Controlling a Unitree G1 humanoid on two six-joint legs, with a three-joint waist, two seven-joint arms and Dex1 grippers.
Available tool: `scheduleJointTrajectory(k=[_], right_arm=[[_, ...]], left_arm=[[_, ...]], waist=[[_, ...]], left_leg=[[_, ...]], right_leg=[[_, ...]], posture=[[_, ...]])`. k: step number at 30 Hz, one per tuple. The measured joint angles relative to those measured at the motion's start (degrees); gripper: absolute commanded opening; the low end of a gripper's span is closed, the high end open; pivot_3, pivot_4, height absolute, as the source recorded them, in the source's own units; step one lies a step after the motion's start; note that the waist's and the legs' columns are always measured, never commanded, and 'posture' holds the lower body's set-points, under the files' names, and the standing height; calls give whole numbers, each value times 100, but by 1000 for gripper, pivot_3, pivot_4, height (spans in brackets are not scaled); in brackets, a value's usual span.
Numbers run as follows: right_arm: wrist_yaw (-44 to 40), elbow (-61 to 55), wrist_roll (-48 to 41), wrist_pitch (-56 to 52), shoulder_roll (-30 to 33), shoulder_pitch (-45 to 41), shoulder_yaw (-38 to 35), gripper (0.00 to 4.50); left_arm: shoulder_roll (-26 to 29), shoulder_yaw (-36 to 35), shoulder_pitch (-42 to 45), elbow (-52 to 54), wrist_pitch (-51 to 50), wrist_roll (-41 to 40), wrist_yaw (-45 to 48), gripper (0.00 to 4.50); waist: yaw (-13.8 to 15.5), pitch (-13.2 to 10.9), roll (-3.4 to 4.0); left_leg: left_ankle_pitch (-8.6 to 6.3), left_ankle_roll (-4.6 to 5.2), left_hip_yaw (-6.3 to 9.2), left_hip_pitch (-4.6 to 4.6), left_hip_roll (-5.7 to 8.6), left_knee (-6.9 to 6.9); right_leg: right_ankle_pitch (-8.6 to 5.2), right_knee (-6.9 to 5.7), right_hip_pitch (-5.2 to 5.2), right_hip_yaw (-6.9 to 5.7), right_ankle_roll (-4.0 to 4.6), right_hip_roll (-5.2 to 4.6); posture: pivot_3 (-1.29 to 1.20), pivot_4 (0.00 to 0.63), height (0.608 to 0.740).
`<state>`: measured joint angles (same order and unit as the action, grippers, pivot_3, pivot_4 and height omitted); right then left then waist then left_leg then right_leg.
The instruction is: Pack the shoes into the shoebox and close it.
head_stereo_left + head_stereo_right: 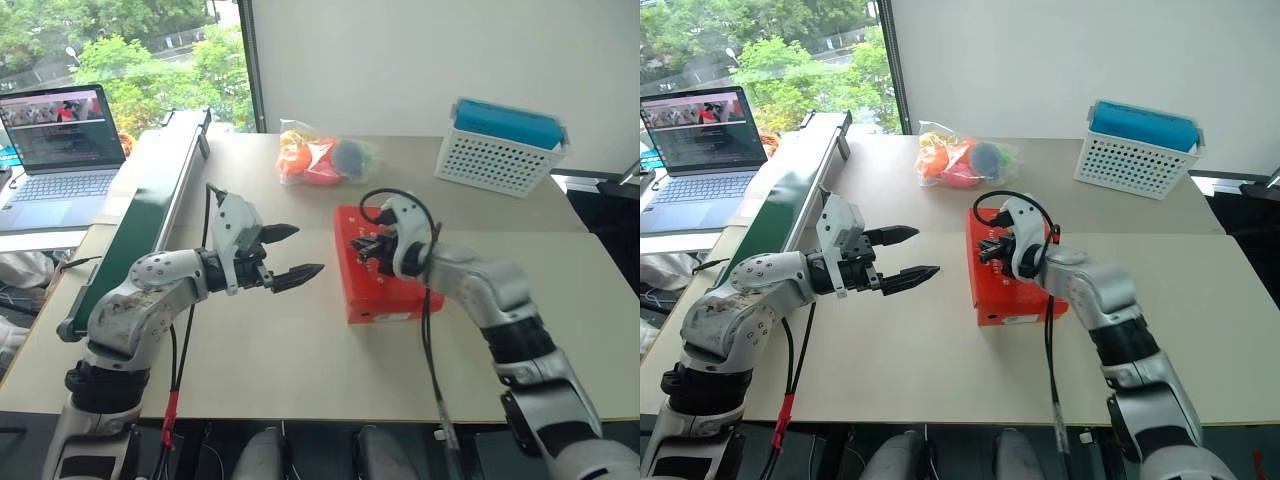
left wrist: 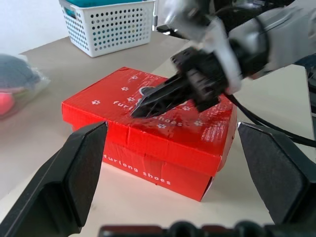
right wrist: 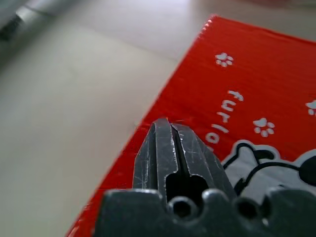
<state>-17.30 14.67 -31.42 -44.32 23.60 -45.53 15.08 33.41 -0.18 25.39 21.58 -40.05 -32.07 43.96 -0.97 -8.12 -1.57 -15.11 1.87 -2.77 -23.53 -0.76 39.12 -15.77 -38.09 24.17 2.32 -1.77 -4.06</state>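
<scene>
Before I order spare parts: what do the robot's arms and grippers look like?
Both arms have silver-grey shells with black joints. The left gripper and right gripper have pointed black jaws on white-and-black wrist housings. Black cables loop along each arm; the left arm's cable has a red sleeve.

Shoebox [image 2: 163, 133]: glossy red cardboard. Basket [image 1: 497, 160]: white perforated plastic. Table [image 1: 300, 350]: matt, smooth.

You can read "furlong shoes" in white on the side of the red shoebox [image 2: 148, 148]. Its lid repeats the wording among white paw prints, partly covered.
</scene>
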Motion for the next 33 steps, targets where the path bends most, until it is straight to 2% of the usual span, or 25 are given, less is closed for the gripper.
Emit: scheduleJointTrajectory(k=[5, 9, 12, 17, 25, 30, 33], right_arm=[[-420, 1453, 826, 496, -479, -667, 98, 59], [-653, 1904, 1260, 652, -567, -754, 160, 59], [-757, 1954, 1455, 662, -607, -731, 78, 59], [-741, 1545, 1270, 536, -754, -399, -668, 59], [-610, 25, 419, -309, -598, 134, -2097, 59], [-968, -936, 228, -351, 128, 604, -2349, 59], [-822, -918, 802, 96, 702, 1175, -2317, 59]], left_arm=[[-5, -88, -188, 206, -20, -8, -210, 4500], [-7, -158, -421, 479, -60, -91, -405, 4500], [-7, -263, -519, 587, -131, -139, -537, 4500], [-168, -380, -737, 759, -182, -188, -913, 4500], [-369, -469, -1022, 962, -271, -170, -1567, 4500], [-450, -526, -1120, 1111, -276, -186, -1805, 4500], [-496, -568, -1333, 1123, -238, -116, -1963, 4500]], waist=[[-35, 6, -6], [-36, 14, -12], [-18, 24, -19], [-10, 23, -17], [10, 20, -13], [30, 19, -14], [34, 19, -15]], left_leg=[[-4, 6, -7, 36, 1, 4], [-10, 10, 5, 183, -3, -30], [-11, 11, 8, 216, 0, -36], [-12, 11, 13, 178, 0, -36], [-6, 5, 19, 22, 2, -17], [-5, 7, 15, 5, 4, -14], [-2, 13, 5, 15, 8, -13]], right_leg=[[5, 5, -25, 4, -4, -10], [4, 46, -183, -10, -1, -16], [4, 53, -212, -13, -1, -23], [4, 47, -179, -10, -1, -32], [7, 2, -16, -8, -2, -32], [7, 10, -6, -9, -2, -29], [7, 12, -11, -2, -2, -30]], posture=[[0, 150, 740], [0, 150, 740], [0, 150, 740], [0, 150, 740], [0, 150, 740], [0, 150, 740], [0, 150, 740]])
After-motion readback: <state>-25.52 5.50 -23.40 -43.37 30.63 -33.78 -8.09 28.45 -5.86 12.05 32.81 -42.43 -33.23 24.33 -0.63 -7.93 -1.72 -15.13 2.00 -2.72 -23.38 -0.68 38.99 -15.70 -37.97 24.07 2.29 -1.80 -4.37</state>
